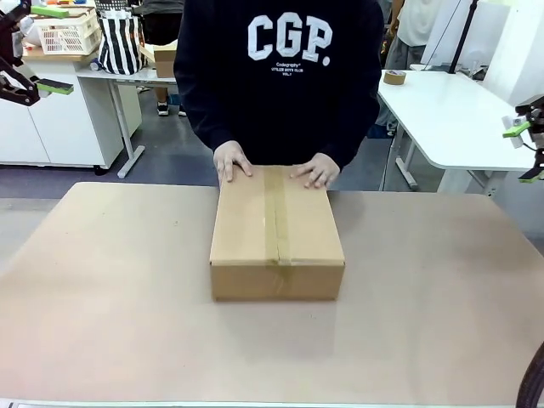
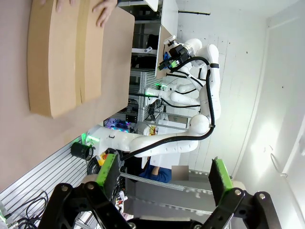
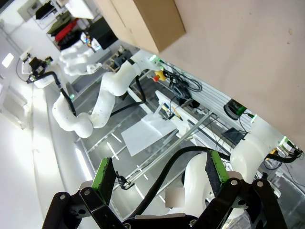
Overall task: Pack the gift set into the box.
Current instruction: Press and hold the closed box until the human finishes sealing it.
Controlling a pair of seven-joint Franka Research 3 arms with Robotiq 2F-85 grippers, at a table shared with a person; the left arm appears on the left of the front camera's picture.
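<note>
Brown cardboard carton (image 1: 276, 225) sits mid-counter (image 1: 110, 297), flaps shut under a tape strip (image 1: 274, 212), so packing looks finished; its contents are hidden. The person's right hand (image 1: 231, 161) and left hand (image 1: 316, 172) press its far edge, probably steadying it. Left claw (image 2: 165, 164) and right claw (image 3: 159, 164) hang spread apart and empty, raised clear of the work.

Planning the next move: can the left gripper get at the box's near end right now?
Probably yes: the left gripper is open, and the person's hands rest only on the far end of the box.
</note>
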